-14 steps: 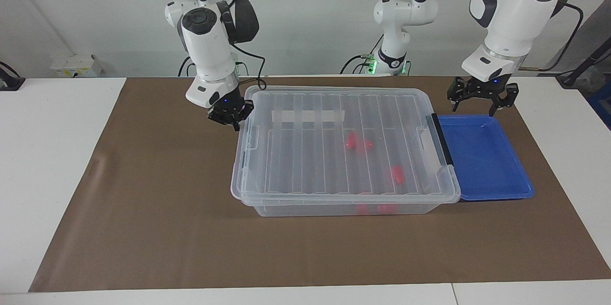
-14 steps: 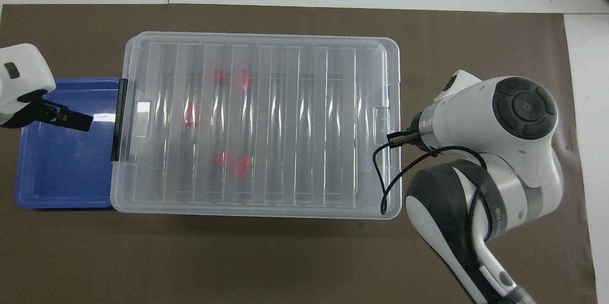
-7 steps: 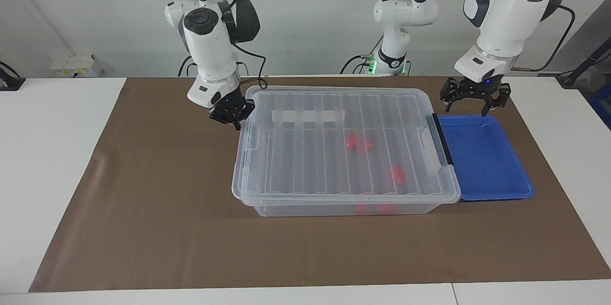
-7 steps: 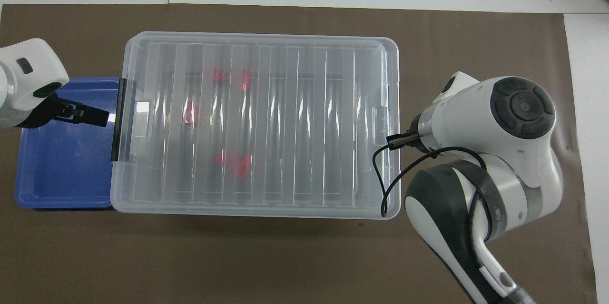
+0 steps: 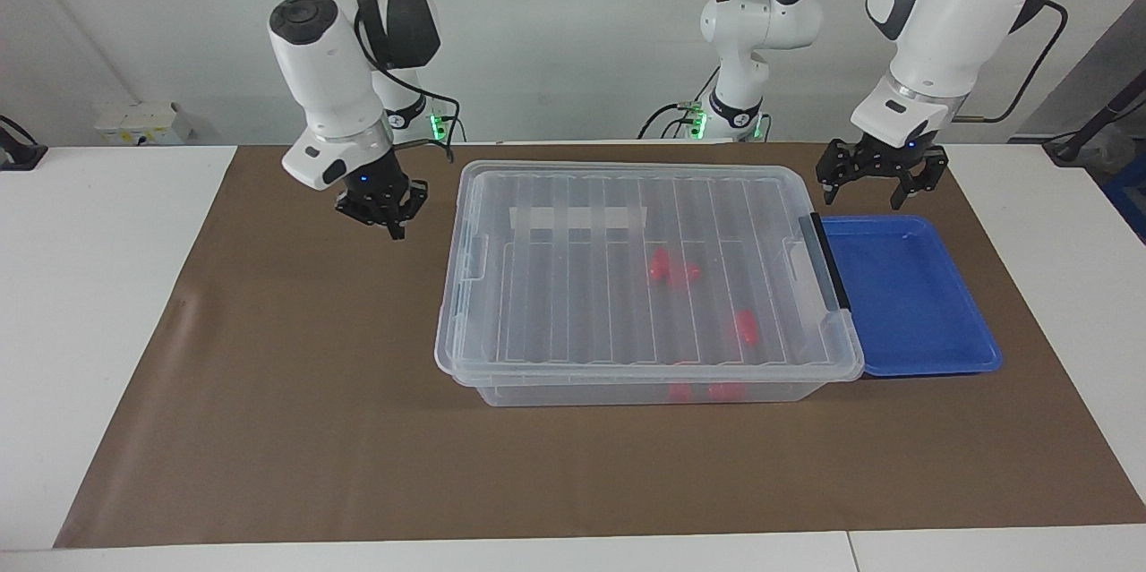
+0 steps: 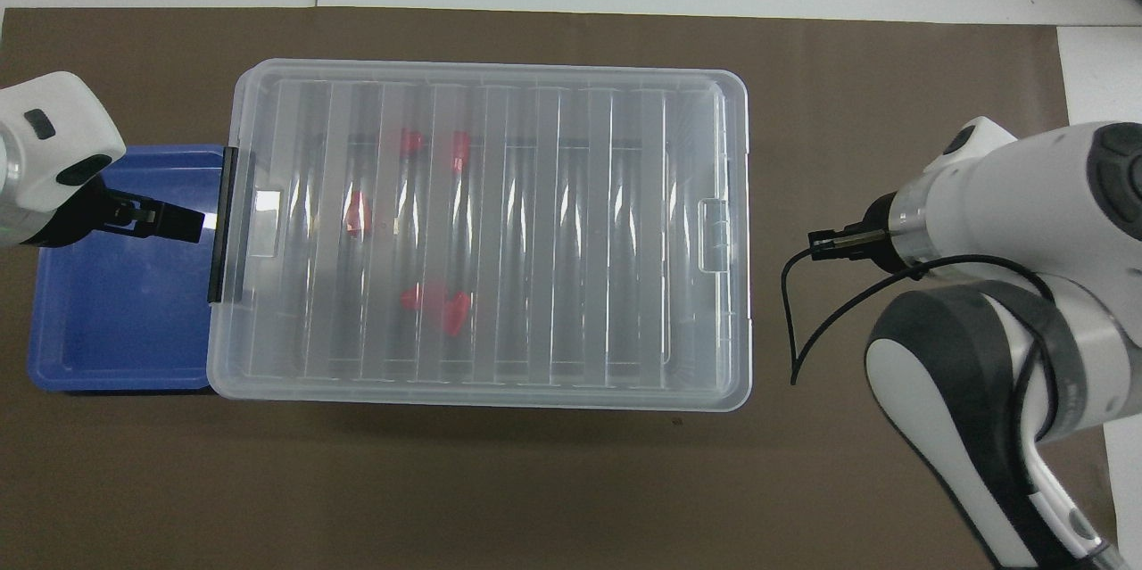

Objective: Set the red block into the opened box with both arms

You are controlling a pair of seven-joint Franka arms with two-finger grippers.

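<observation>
The box [image 5: 573, 393] is a clear bin with its ribbed lid [image 5: 555, 303] lying shut on it. A black latch bar [image 5: 828, 263] runs along the end toward the left arm. Several red blocks [image 5: 660, 263] show through the lid [image 6: 571, 231], inside the box [image 6: 732, 240]. My right gripper [image 5: 394, 230] hangs over the brown mat beside the box's other end and touches nothing. My left gripper [image 5: 873, 196] is open and holds nothing, up over the blue tray's edge close to the latch bar [image 6: 223, 235]. In the overhead view the left gripper [image 6: 178, 225] points at the latch.
A shallow blue tray [image 5: 913, 303] sits against the box's latch end [image 6: 116, 311]. A brown mat [image 5: 295, 429] covers the table under both. A white strip of glare lies on the lid. The right arm's dark cable [image 6: 803, 320] hangs beside the box.
My right gripper has pulled away from the lid's edge, toward the right arm's end of the table and a little upward. The left gripper has edged toward the box.
</observation>
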